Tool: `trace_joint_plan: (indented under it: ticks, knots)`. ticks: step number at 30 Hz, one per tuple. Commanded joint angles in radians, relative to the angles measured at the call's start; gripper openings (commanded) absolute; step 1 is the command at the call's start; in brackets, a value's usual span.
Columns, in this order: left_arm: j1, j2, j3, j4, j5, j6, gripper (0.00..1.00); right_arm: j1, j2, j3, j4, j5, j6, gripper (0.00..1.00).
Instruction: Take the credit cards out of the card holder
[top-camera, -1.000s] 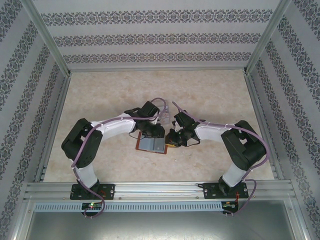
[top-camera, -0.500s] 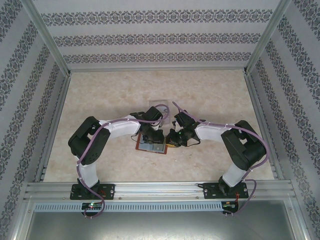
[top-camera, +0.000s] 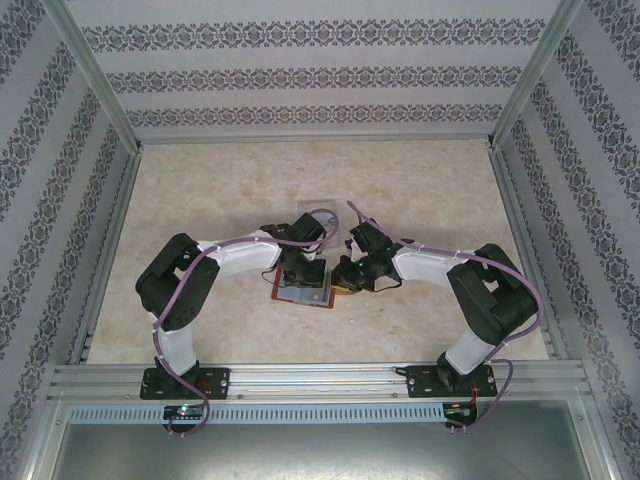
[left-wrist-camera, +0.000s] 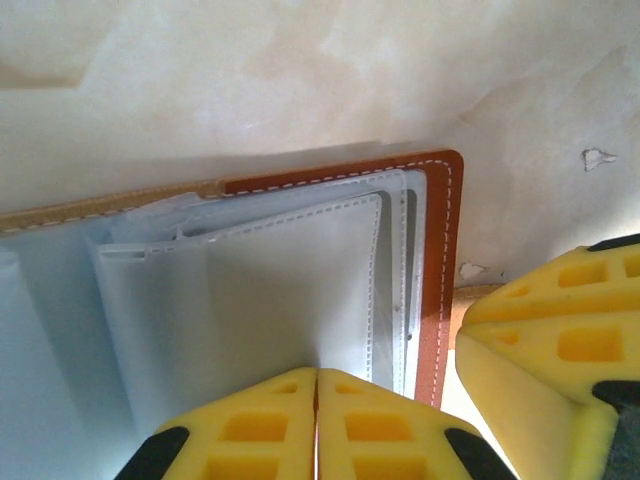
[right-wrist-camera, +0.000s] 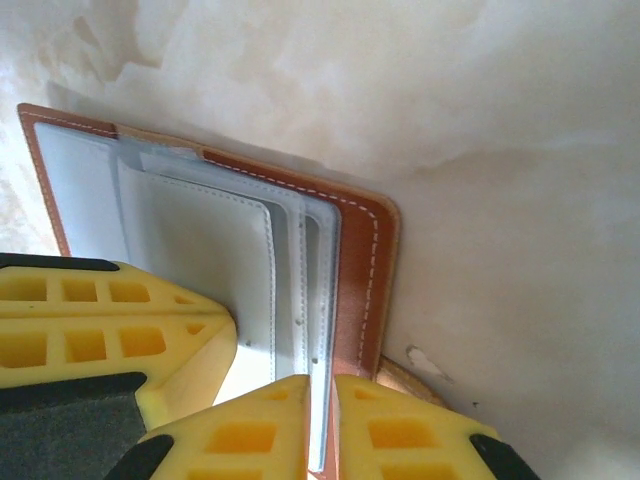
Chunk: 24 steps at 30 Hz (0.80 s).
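The brown leather card holder (top-camera: 303, 294) lies open on the table between both grippers. Its grey-blue stitched pockets (left-wrist-camera: 290, 290) face up inside the brown rim (left-wrist-camera: 437, 260). My left gripper (left-wrist-camera: 317, 385) is shut, and its yellow fingertips press together down onto the top pocket. I cannot see whether anything thin is pinched between them. My right gripper (right-wrist-camera: 322, 400) is shut on the card holder's (right-wrist-camera: 350, 260) right edge, with a pale pocket layer and the leather between its fingers. The credit cards are hidden in the pocket layers.
A clear plastic box (top-camera: 338, 212) sits just behind the grippers. Marbled tabletop (top-camera: 200, 190) spreads to the left, right and back. Patterned walls and metal frame posts close in the workspace. The two grippers nearly touch over the card holder.
My left gripper has shifted slightly over the card holder, and its jaws have come together on the top pocket. The right gripper has kept its hold on the edge.
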Motion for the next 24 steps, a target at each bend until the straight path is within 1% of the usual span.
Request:
trace_joint_plan:
  ticks: [1,6,13,24]
  knots:
    - [-0.007,-0.026,-0.001,-0.059,-0.051,0.014,0.05,0.011,-0.003,0.007,0.038,-0.040,0.030,0.17]
    - [-0.006,-0.037,-0.011,-0.057,-0.057,0.015,0.01,0.023,0.018,0.021,0.069,-0.052,0.053,0.20]
    - [-0.005,-0.052,-0.036,-0.036,-0.054,0.008,0.01,0.027,0.049,0.040,0.091,-0.061,0.068,0.24]
    - [0.002,-0.096,-0.067,-0.019,-0.057,-0.006,0.00,0.027,0.125,0.079,0.113,-0.078,0.069,0.27]
